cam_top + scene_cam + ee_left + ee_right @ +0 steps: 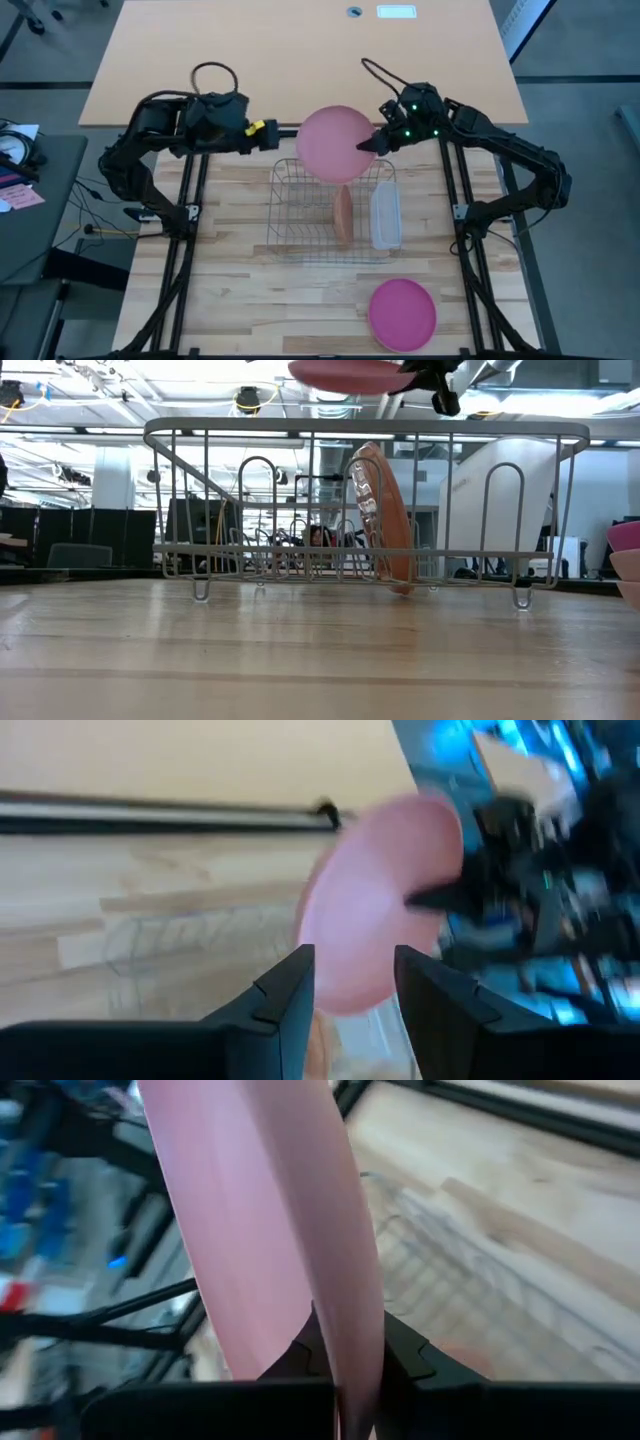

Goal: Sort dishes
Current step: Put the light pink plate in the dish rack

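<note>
A pale pink plate (334,143) is held up in the air by the right gripper (372,143). It is seen just above the middle of the high view, over the back edge of the wire rack (330,215). In the right wrist view, the two fingers are pressed tight on the rim of this plate (270,1230), one on each side. In the low view, the plate (350,374) is seen at the very top, lying almost flat, well above the top rail of the rack (365,505).

The left gripper (265,132) is found just left of the plate in the high view, near its edge but not touching it. In the left wrist view, its fingers (290,995) are set a little apart, and nothing is held between them.

A salmon-orange plate (343,215) is stood on its edge inside the rack, right of the rack's middle. In the low view it (385,520) is tilted a little. A clear tub (385,215) is seen at the rack's right side, close to that plate. The left half of the rack is left open.

A bright magenta plate (403,314) is laid flat on top of a stack of pink plates on the wooden table (230,300) at the lower right of the high view, well apart from the rack. Bare wood is seen all around it.
</note>
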